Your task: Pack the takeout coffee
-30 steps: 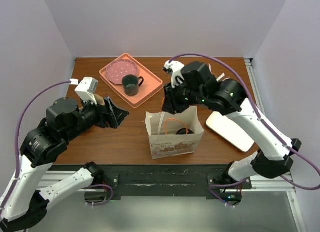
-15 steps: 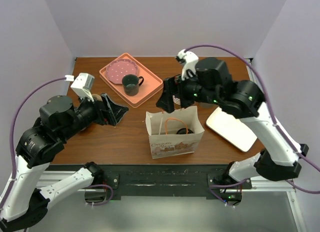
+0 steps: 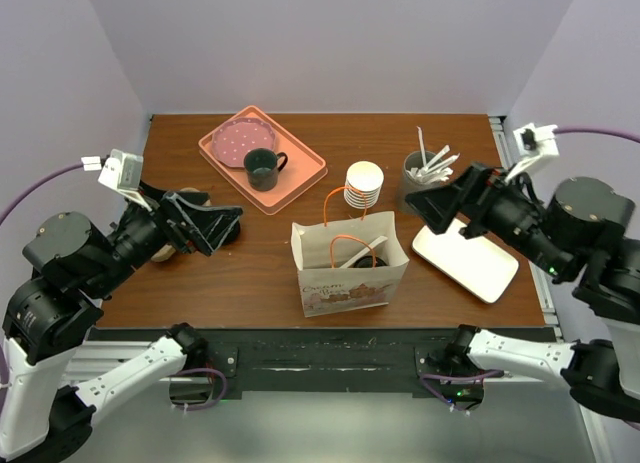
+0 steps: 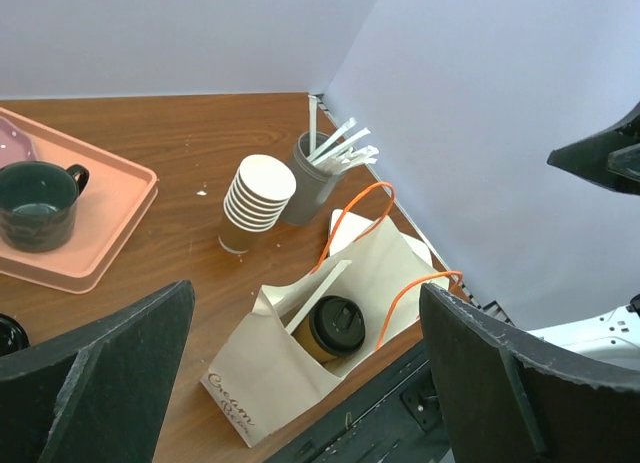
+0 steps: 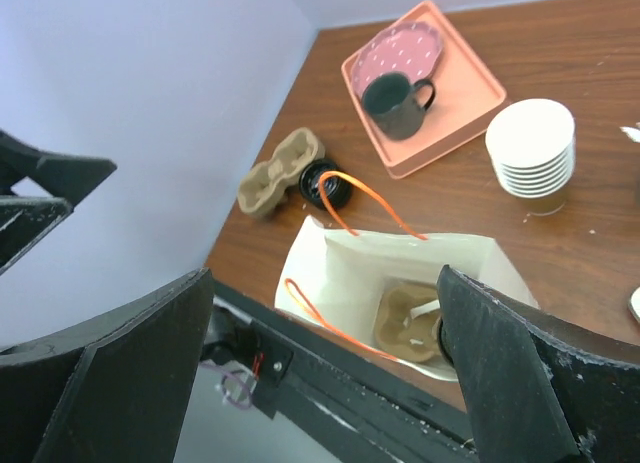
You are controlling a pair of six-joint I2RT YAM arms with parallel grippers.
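Observation:
A takeout coffee (image 4: 337,328), a brown paper cup with a black sip lid, stands inside the open paper bag (image 3: 350,273) with orange handles at the table's front middle. A white stick (image 4: 312,293) leans in the bag beside it. In the right wrist view the bag (image 5: 350,273) shows a brown cup carrier (image 5: 408,318) on its floor, and the cup is mostly behind a finger. My left gripper (image 3: 205,223) hangs open left of the bag and holds nothing. My right gripper (image 3: 445,208) hangs open, right of the bag.
A pink tray (image 3: 300,178) at the back left carries a pink plate (image 3: 245,138) and a dark green mug (image 3: 262,168). White paper cups (image 3: 364,183), a grey holder of sticks (image 3: 422,168) and a white tray (image 3: 470,258) stand to the right. A second carrier (image 5: 275,171) and a round black lid (image 5: 322,183) lie left of the bag.
My right gripper has pulled back from over the bag to the right and opened wide. The left arm has drawn back to the left. A white stick now shows in the bag.

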